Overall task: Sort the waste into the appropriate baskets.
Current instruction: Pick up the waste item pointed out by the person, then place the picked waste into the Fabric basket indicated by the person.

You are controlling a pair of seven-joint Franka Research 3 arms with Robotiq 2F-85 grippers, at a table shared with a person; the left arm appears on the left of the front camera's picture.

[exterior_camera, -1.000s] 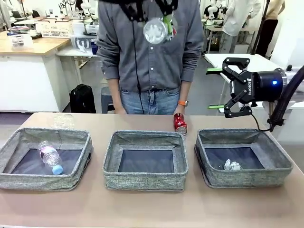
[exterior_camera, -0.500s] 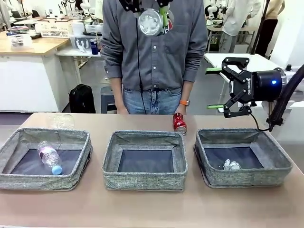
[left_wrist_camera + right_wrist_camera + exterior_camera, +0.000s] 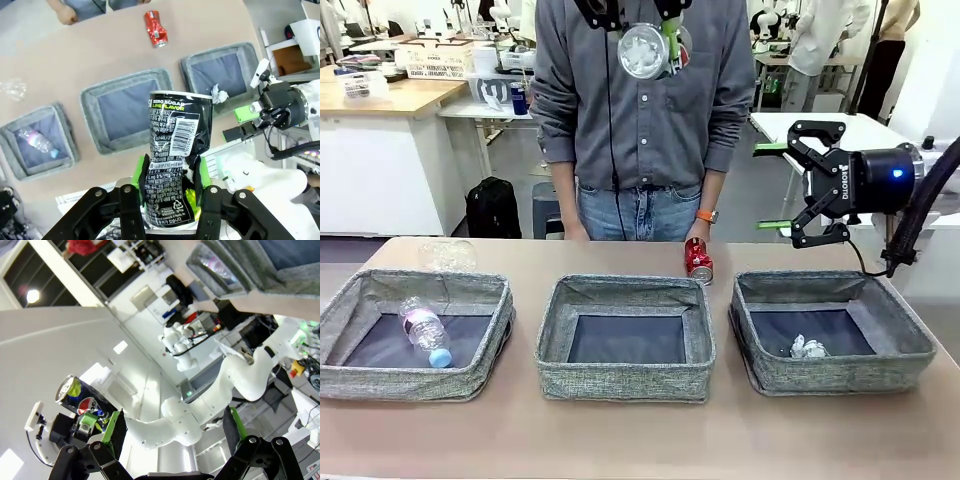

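From the front, three grey baskets stand in a row. The left basket point(image 3: 400, 384) holds the pink-labelled bottle point(image 3: 423, 330), the middle basket point(image 3: 625, 384) shows only its dark bottom, and the right basket point(image 3: 840, 378) holds the white-silver wad point(image 3: 808, 348). The red can point(image 3: 698, 260) lies on the table behind the baskets, just beside the person's hand point(image 3: 698, 233), and a crumpled clear bottle point(image 3: 450, 254) lies behind the left basket. The right gripper point(image 3: 790, 185) hangs released, jaws wide, above the right basket's far side. High up, the left gripper point(image 3: 646, 40) grasps the black-and-white can point(image 3: 640, 56). Looking down from the left wrist, the green pads pinch the dented can low on its body, well above the baskets and roughly between the middle and right ones. Let go from this height, the can could bounce off a soft wall or join the wad in the wrong basket, and the crumpled metal may slip early. From the right wrist, that gripper's fingers stand spread with nothing between them. If it reaches for the red can, it risks meeting the hand.
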